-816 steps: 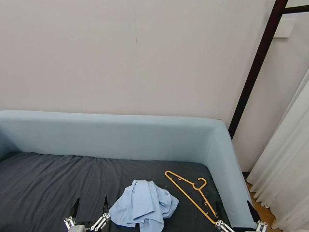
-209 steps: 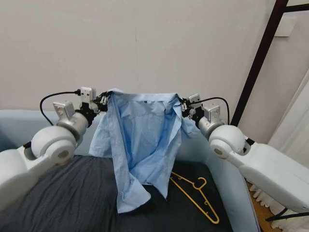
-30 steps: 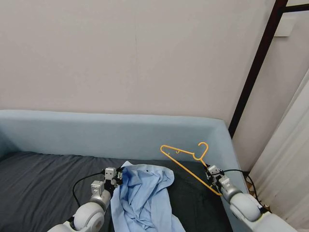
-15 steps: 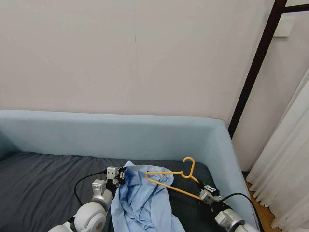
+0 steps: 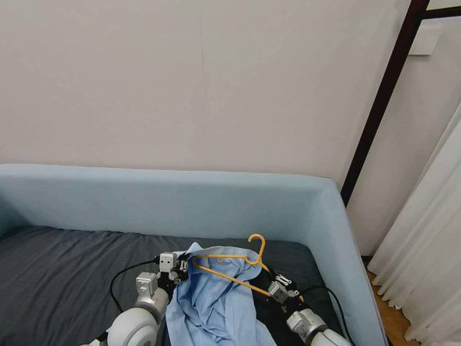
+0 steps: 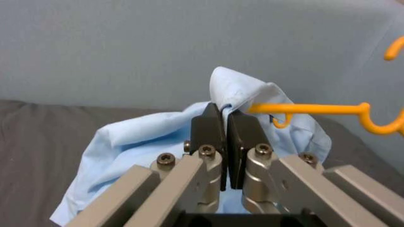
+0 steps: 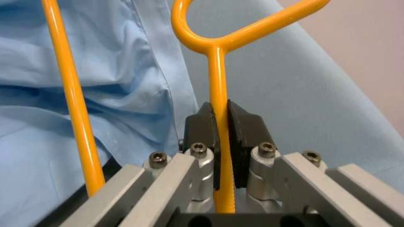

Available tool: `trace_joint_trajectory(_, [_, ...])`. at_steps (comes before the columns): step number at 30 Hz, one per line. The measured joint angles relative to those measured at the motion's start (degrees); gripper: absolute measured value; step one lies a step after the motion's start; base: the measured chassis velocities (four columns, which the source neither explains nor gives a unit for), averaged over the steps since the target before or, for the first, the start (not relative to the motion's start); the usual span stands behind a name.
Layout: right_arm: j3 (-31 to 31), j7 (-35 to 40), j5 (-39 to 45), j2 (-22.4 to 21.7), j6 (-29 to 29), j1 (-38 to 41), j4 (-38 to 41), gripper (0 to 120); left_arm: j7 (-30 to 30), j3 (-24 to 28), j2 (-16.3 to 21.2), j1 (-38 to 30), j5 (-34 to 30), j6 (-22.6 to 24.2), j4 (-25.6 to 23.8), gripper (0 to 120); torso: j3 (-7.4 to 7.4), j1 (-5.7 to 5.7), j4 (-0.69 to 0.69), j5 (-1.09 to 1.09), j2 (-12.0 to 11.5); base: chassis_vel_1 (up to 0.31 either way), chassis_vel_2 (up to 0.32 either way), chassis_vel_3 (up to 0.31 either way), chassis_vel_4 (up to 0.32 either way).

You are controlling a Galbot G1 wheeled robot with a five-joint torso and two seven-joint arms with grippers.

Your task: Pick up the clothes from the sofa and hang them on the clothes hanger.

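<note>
Hanger [image 7: 217,75] swings left versus half-second ago, tip reaching shirt [image 5: 216,310] collar; right gripper [image 5: 279,290] clamps hanger neck, left gripper [image 5: 176,268] pinches collar. Threading begins.

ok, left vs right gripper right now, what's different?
Left gripper pinches the blue shirt at a raised fold; right gripper clamps the orange hanger. Left gripper sits at the shirt's left edge, right gripper at its right. Both have fingers shut, well above the sofa seat.
</note>
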Motion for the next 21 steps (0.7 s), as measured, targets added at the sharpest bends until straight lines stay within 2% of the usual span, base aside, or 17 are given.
trace_joint_trajectory(8, [-2.34, 0.46, -0.99, 2.68, -0.42, 1.69, -0.65, 3, -1.57, 3.16, -1.73, -4.8, -0.39, 0.44, 0.65, 0, 0.0, 0.0, -0.02, 0.01, 0.0, 0.0, 0.0, 0.0, 0.0])
trace_joint_trajectory(16, [-2.63, 0.51, -2.2, 3.54, 0.83, 2.48, -1.86, 3, -2.08, 3.63, -1.52, -6.38, -1.34, 0.71, 0.67, 0, 0.0, 0.01, -0.02, 0.01, 0.0, 0.0, 0.0, 0.0, 0.0])
trace_joint_trajectory(21, [-4.9, 0.73, -4.05, 5.76, 0.68, 5.4, -3.63, 3, -2.71, 4.64, -1.37, -7.22, -1.6, 1.53, -1.61, 0, 0.0, 0.0, 0.0, 0.02, 0.0, 0.0, 0.0, 0.0, 0.0])
